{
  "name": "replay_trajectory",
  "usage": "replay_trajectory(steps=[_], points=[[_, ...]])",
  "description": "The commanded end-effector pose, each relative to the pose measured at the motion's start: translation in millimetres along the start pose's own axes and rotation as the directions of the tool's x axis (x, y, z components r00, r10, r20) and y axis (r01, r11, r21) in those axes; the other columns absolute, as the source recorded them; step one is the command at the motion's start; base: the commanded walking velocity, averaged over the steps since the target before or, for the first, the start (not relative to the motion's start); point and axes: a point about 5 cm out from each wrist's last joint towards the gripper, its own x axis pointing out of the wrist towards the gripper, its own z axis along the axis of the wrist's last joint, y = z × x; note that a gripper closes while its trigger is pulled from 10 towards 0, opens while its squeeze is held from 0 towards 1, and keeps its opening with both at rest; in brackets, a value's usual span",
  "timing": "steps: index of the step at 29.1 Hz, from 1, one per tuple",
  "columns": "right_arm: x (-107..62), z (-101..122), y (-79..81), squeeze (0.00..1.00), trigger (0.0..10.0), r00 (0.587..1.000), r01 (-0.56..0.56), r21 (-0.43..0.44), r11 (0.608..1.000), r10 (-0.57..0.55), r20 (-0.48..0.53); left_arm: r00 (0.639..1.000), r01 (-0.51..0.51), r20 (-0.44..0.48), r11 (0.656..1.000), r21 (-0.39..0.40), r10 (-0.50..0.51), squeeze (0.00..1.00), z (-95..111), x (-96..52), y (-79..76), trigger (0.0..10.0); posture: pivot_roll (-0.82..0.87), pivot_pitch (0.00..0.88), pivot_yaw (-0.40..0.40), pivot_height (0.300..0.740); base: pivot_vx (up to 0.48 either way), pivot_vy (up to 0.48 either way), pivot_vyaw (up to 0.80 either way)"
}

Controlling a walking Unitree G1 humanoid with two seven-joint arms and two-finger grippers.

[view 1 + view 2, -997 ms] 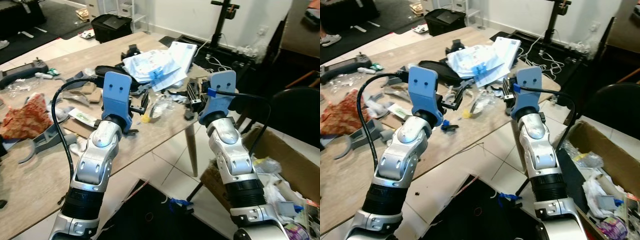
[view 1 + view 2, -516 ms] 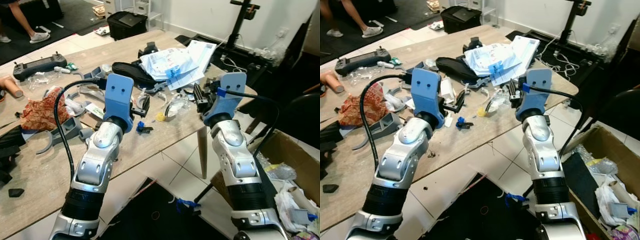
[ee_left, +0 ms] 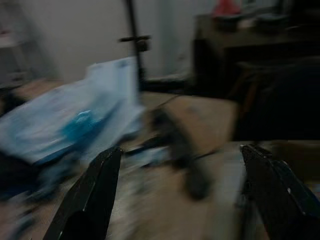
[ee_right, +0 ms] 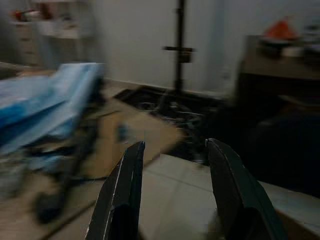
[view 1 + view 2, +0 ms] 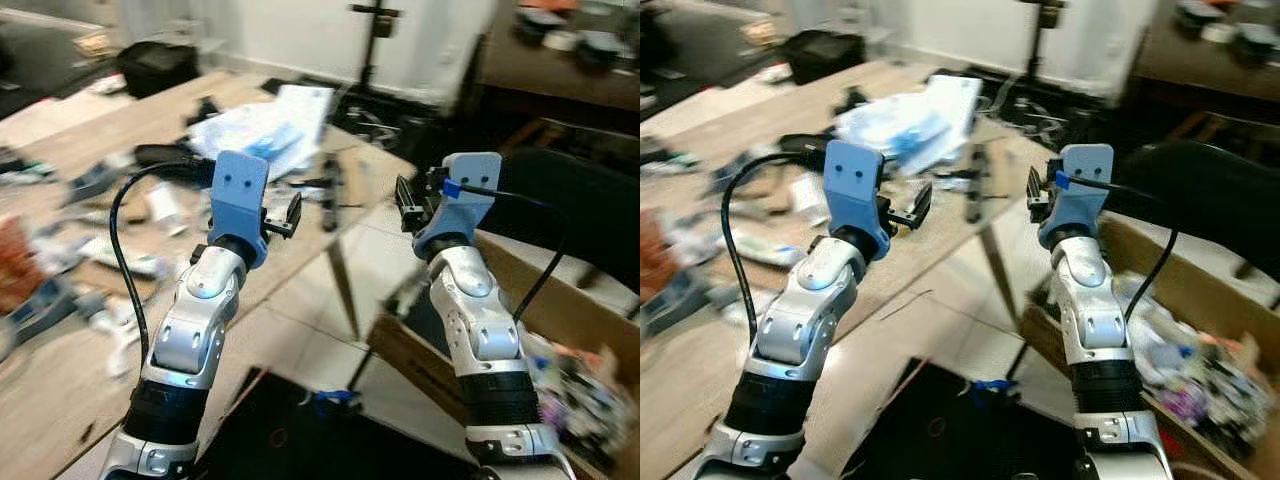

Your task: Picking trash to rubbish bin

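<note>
Blurred by camera motion, a wooden table (image 5: 60, 400) runs along the left of the scene, its top strewn with small indistinct trash (image 5: 120, 255) and a heap of pale blue and white plastic packaging (image 5: 265, 130) toward the far end. Tiled floor (image 5: 300, 310) lies beside the table edge, with a dark mat (image 5: 300, 440) nearer the robot.

Left gripper (image 5: 290, 213): raised on its silver arm with a blue wrist housing, hovering above the table edge, just short of the packaging heap. In the left wrist view its two black fingers (image 3: 92, 192) stand wide apart, with nothing between them and touching nothing; the blue packaging (image 3: 70, 122) and a dark elongated object (image 3: 182, 160) on the table lie beyond the fingertips.

Right gripper (image 5: 403, 203): raised to about the same height, over the floor between the table corner and a cardboard box (image 5: 560, 310). In the right wrist view its fingers (image 4: 122, 192) are parted by a moderate gap, narrower than the left pair, and hold nothing; floor tiles and a black stand (image 4: 179, 47) against a white wall show past them.

Cardboard box: on the floor at the right, open-topped, holding a jumble of discarded items (image 5: 1210, 385) too blurred to identify. A dark chair back (image 5: 570, 200) stands behind it.
</note>
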Motion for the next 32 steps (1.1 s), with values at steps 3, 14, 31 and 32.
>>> replay_trajectory(steps=[3, 14, 31, 32], points=[[-1.7, 2.3, 4.2, 0.00, 10.0, 1.000, -0.003, 0.000, 1.000, 0.003, 0.004, 1.000, 0.012, -0.013, 1.000, -0.027, -0.013, 0.00, -3.1, -3.1, -0.7, 10.0, 0.01, 0.144, 0.006, 0.740, 0.000, 0.000, 0.00], [-2.7, -0.1, 3.2, 0.00, 10.0, 1.000, 0.005, 0.006, 1.000, -0.005, -0.008, 0.999, 0.035, -0.017, 0.999, -0.032, -0.035, 0.00, -3.9, -4.0, -3.0, 10.0, 0.01, 0.152, 0.008, 0.740, -0.221, 0.000, 0.00], [-3.2, -2.2, 3.3, 0.00, 10.0, 1.000, 0.004, 0.008, 1.000, -0.004, -0.021, 0.999, 0.041, -0.032, 0.999, -0.034, -0.042, 0.00, -5.8, -4.3, -3.7, 10.0, 0.01, 0.154, 0.008, 0.740, -0.395, 0.000, 0.00], [-3.2, -2.3, 3.2, 0.00, 10.0, 1.000, 0.004, 0.008, 1.000, -0.004, -0.021, 0.999, 0.041, -0.032, 0.999, -0.034, -0.042, 0.00, -5.9, -4.2, -3.9, 10.0, 0.01, 0.154, 0.008, 0.740, -0.375, 0.000, 0.00]])
